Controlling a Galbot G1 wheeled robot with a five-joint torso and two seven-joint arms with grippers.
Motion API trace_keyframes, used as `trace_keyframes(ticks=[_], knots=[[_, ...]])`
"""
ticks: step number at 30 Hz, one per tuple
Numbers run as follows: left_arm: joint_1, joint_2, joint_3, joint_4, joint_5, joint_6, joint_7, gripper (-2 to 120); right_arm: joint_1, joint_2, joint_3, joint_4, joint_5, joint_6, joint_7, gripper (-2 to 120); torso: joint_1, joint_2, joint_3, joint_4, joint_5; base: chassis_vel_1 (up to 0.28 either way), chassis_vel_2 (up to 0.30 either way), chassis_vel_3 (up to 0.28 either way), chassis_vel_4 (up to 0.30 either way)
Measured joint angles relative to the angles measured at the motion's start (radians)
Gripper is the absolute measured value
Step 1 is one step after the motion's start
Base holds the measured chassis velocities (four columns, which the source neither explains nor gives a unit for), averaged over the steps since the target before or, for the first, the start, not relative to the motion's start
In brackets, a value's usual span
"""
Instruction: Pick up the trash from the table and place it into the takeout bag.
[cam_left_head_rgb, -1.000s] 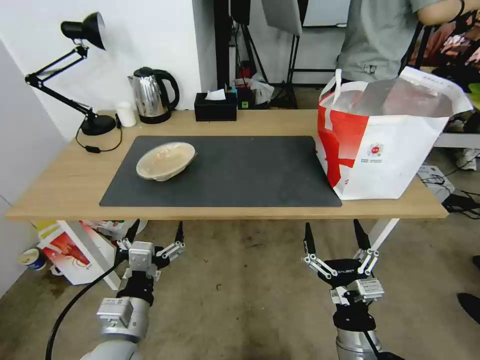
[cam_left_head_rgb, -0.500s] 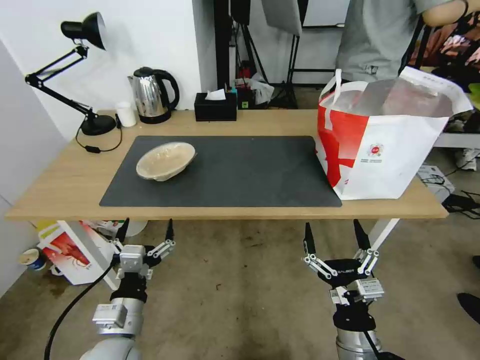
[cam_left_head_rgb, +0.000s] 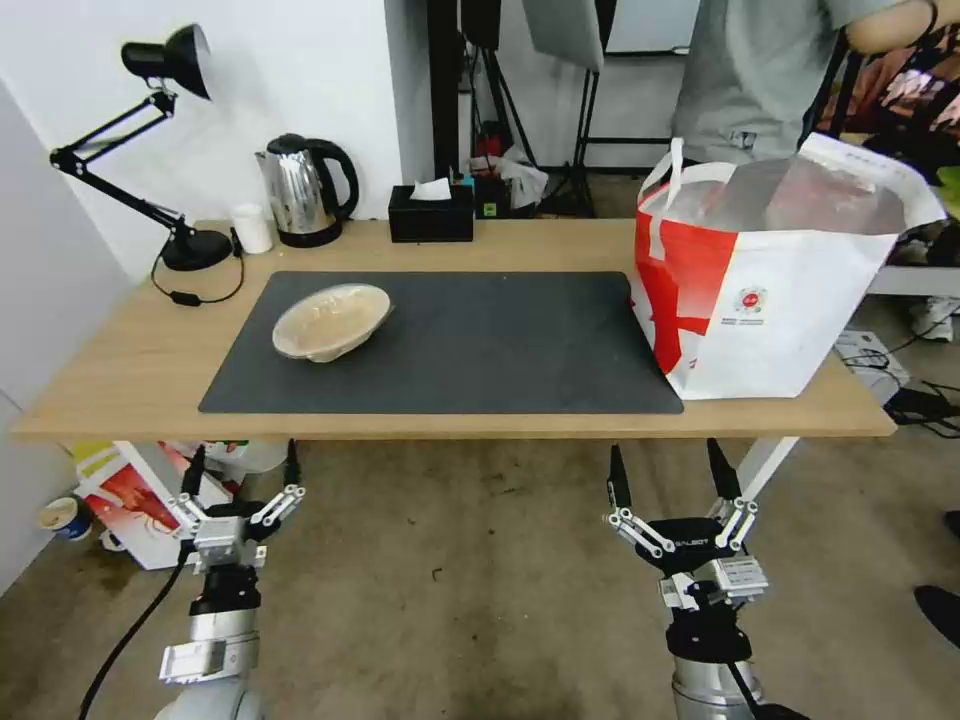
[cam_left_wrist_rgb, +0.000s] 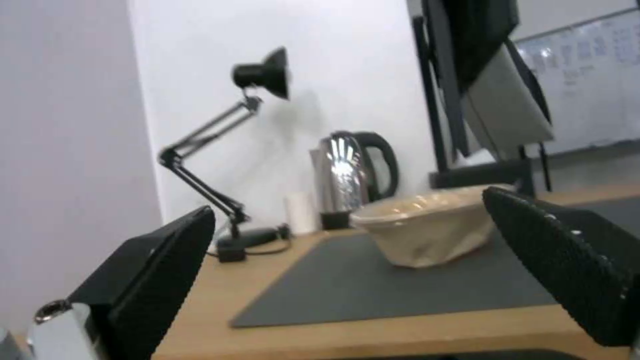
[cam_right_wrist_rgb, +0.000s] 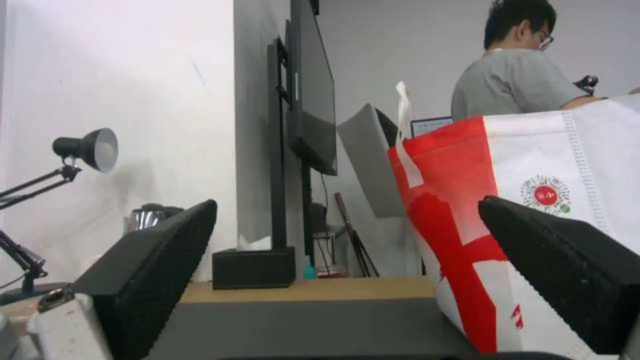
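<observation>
A shallow beige oval bowl (cam_left_head_rgb: 331, 320), one piece of the trash, sits tilted on the left part of the dark grey mat (cam_left_head_rgb: 480, 350) on the light-wood table (cam_left_head_rgb: 120, 370). The left wrist view meets the bowl (cam_left_wrist_rgb: 430, 227) ahead, past the table's edge. The takeout bag (cam_left_head_rgb: 770, 290), white with red panels and foil lining, stands open at the table's right end; its red panel and logo fill the side of the right wrist view (cam_right_wrist_rgb: 533, 210). My left gripper (cam_left_head_rgb: 240, 468) hangs open below the table's front edge, left of the bowl. My right gripper (cam_left_head_rgb: 664, 471) is open below the front edge, near the bag.
A black desk lamp (cam_left_head_rgb: 165, 60), a white cup (cam_left_head_rgb: 252, 228), a steel kettle (cam_left_head_rgb: 305, 190) and a black tissue box (cam_left_head_rgb: 431, 215) line the table's back edge. A red-and-white printed box (cam_left_head_rgb: 135, 500) stands on the floor under the table's left end. A person stands behind the bag.
My left gripper has moved left and slightly lower below the table edge, still open. The right gripper, bowl and bag have stayed put.
</observation>
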Motion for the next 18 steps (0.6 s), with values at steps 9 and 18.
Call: trace_keyframes(ticks=[9, 18], knots=[[-0.026, -0.004, -0.033, 0.073, -0.009, -0.117, -0.003, 100, 0.0, 0.0, 0.0, 0.0, 0.0, 0.0, 0.0, 100, 0.0, 0.0, 0.0, 0.0, 0.0, 0.0, 0.0, 0.0, 0.0], [-0.026, -0.003, -0.033, 0.073, -0.01, -0.117, -0.003, 100, 0.0, 0.0, 0.0, 0.0, 0.0, 0.0, 0.0, 100, 0.0, 0.0, 0.0, 0.0, -0.0002, 0.0, 0.0, 0.0, 0.0]])
